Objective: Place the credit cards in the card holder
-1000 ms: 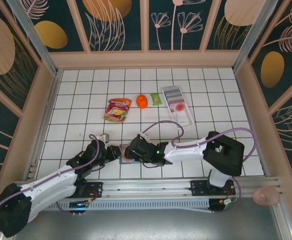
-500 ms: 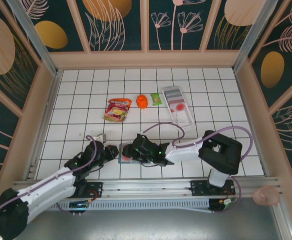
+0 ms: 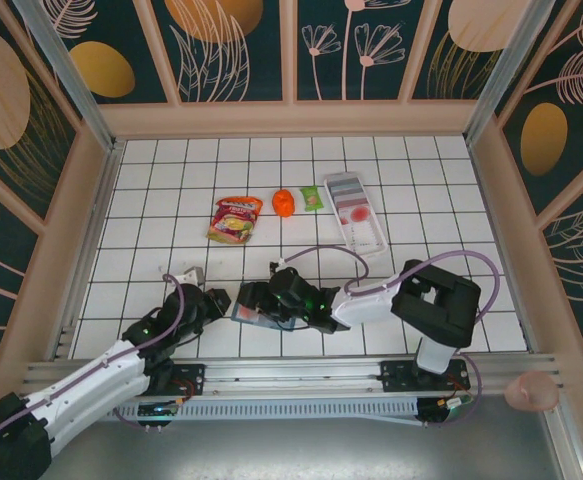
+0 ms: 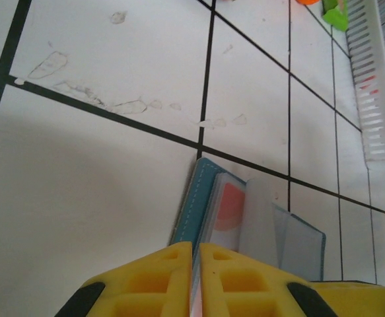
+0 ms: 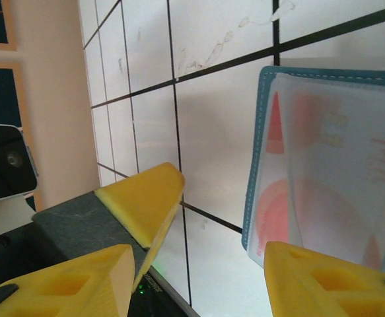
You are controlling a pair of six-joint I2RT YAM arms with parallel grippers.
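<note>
The card holder (image 3: pixel 243 312) is a teal wallet lying open on the white tiles between my two grippers. In the left wrist view the card holder (image 4: pixel 199 198) shows clear sleeves, one holding a credit card (image 4: pixel 226 208) with a red mark. My left gripper (image 4: pixel 195 246) is at the wallet's near-left edge, nearly shut, with nothing between its fingers. Seen from above, the left gripper (image 3: pixel 218 298) is just left of the wallet. My right gripper (image 5: pixel 199 254) is open, one finger over a corner of the card holder (image 5: pixel 253 165), where red-marked cards (image 5: pixel 311 218) lie in sleeves.
Farther back lie a red snack packet (image 3: pixel 235 219), an orange object (image 3: pixel 283 203) and a small green packet (image 3: pixel 313 198). A long white tray (image 3: pixel 355 210) with red-marked contents stands at the back right. Wooden walls enclose the tiled floor.
The right gripper has shifted left over the wallet and its jaws have narrowed a little. The left arm has drawn slightly back to the left, still nearly shut.
</note>
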